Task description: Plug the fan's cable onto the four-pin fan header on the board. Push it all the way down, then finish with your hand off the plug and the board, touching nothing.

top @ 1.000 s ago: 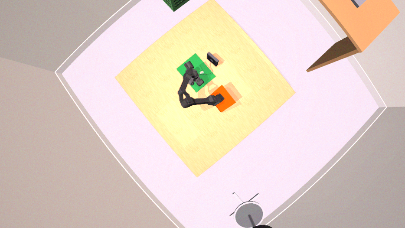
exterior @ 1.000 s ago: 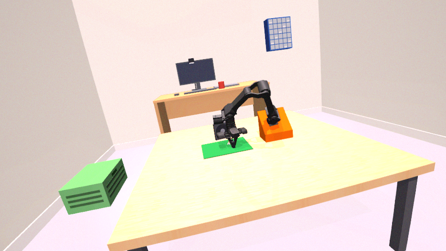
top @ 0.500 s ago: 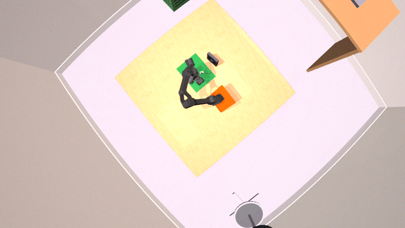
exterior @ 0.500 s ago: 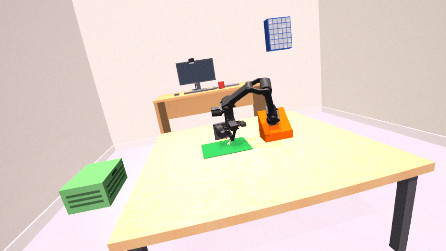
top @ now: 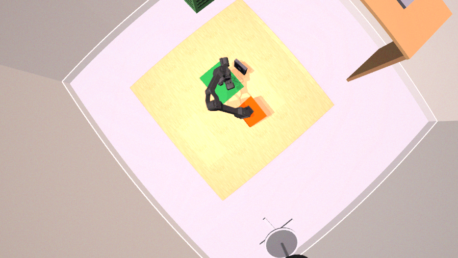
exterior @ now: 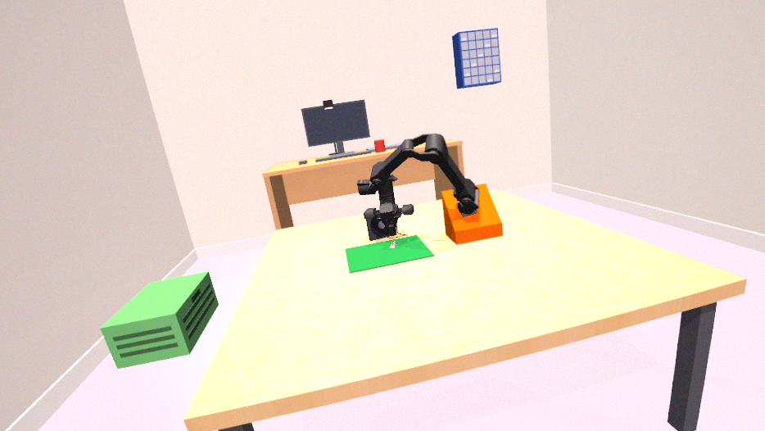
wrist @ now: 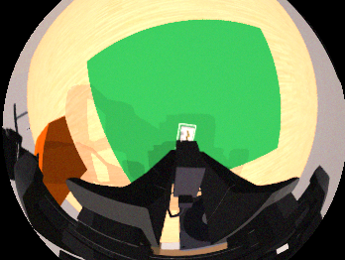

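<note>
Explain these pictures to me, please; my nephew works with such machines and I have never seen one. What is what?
The dark jointed thing is a robot arm, bolted to an orange block on a wooden table. At its end is a gripper with two fingers. One picture looks straight down from the ceiling, one from across the room, and the round one from a camera on the arm's wrist. On the table lies a green board with a small white header, and a black fan stands by it. The fingers are shut on the fan's dark plug, held above the board, short of the header.
</note>
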### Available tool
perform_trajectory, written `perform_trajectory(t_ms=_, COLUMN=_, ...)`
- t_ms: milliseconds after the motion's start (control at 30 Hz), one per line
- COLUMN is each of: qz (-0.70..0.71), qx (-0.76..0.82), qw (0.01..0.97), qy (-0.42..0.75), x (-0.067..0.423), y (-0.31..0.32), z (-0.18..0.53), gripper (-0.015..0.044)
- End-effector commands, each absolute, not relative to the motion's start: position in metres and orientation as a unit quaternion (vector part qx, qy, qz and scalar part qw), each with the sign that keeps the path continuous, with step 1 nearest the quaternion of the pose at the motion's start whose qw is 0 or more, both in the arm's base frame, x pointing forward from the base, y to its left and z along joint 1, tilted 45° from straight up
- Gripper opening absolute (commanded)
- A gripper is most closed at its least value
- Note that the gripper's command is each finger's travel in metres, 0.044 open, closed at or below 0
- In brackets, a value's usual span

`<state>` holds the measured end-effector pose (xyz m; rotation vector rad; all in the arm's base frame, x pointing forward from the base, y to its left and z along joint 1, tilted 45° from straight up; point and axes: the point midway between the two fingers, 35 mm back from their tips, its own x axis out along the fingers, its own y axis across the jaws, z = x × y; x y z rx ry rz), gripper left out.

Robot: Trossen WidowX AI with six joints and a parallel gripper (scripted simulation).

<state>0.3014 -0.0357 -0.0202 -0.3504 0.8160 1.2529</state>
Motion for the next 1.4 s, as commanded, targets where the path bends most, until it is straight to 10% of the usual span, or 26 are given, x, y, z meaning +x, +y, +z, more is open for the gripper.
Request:
perform_trajectory(t_ms=0, qz=0.556, qx=-0.138, qw=0.723, qy=0.386, x=0.302, y=-0.043, z=-0.028, gripper=0.0000)
perform_trajectory(t_ms=1367, qz=0.555, qx=-0.135, qw=0.724, qy=0.387, x=0.307, y=-0.023, z=-0.038, gripper=0.0000)
